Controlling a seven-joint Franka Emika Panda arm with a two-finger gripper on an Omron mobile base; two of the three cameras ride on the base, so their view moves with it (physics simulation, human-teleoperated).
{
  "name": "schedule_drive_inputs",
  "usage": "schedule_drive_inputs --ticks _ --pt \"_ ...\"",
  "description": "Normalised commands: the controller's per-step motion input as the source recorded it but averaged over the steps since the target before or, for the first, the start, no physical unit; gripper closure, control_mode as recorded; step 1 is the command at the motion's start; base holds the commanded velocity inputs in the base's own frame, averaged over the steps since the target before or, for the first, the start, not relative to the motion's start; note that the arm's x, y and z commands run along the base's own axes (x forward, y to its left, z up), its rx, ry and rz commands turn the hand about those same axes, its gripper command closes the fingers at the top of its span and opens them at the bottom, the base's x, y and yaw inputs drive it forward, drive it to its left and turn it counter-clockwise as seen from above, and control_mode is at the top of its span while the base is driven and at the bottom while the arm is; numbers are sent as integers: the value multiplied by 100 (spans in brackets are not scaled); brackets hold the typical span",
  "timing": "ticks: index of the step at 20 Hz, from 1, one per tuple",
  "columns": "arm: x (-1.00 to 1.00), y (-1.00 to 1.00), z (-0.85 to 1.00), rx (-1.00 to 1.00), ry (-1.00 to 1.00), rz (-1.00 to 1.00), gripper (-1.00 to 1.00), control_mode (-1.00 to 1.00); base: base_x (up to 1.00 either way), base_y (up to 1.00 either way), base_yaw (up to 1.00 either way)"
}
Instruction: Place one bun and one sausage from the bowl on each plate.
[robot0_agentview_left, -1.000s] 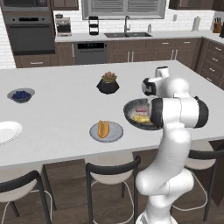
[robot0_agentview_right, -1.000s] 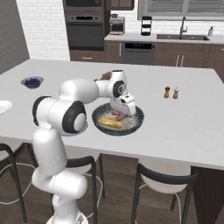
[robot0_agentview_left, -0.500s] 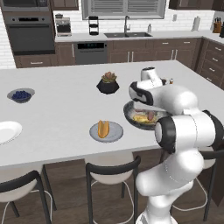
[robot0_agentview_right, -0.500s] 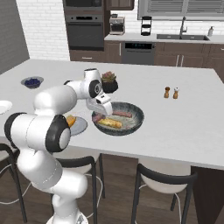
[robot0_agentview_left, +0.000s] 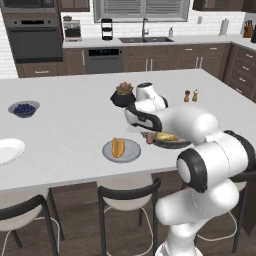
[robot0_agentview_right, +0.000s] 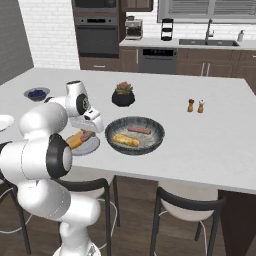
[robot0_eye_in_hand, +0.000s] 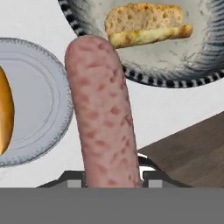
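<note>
My gripper (robot0_agentview_right: 88, 132) is shut on a pink speckled sausage (robot0_eye_in_hand: 103, 118), which hangs between the bowl and the grey plate, just past the plate's near rim. The grey plate (robot0_eye_in_hand: 39, 100) carries one bun (robot0_eye_in_hand: 4, 114); it also appears in the left base view as the plate (robot0_agentview_left: 131, 152) with its bun (robot0_agentview_left: 118, 147). The dark speckled-rim bowl (robot0_agentview_right: 152, 142) holds a second bun (robot0_agentview_right: 126, 140) and another sausage (robot0_agentview_right: 138, 130). The white plate (robot0_agentview_left: 6, 152) lies far to the left, bare. My forearm hides part of the bowl (robot0_agentview_left: 172, 145) in the left base view.
A small bowl of blueberries (robot0_agentview_left: 23, 108) sits at the far left of the island. A black pot with a succulent (robot0_agentview_right: 123, 95) stands behind the bowl. Salt and pepper shakers (robot0_agentview_right: 195, 105) are to the right. Stools line the near counter edge.
The arm has swung left from over the bowl toward the grey plate, carrying the sausage with it. The plates and the bowl have stayed in place.
</note>
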Motion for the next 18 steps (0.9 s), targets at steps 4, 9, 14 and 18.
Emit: schedule_drive_inputs --ticks 4,9,14,18 --pt "7 88 -7 10 0 12 100 -100 0 0 0" --pt "3 31 -11 4 3 0 100 -100 0 0 0" --pt "12 37 -26 11 2 0 100 -100 0 0 0" --pt "18 12 -51 11 0 0 100 -100 0 0 0"
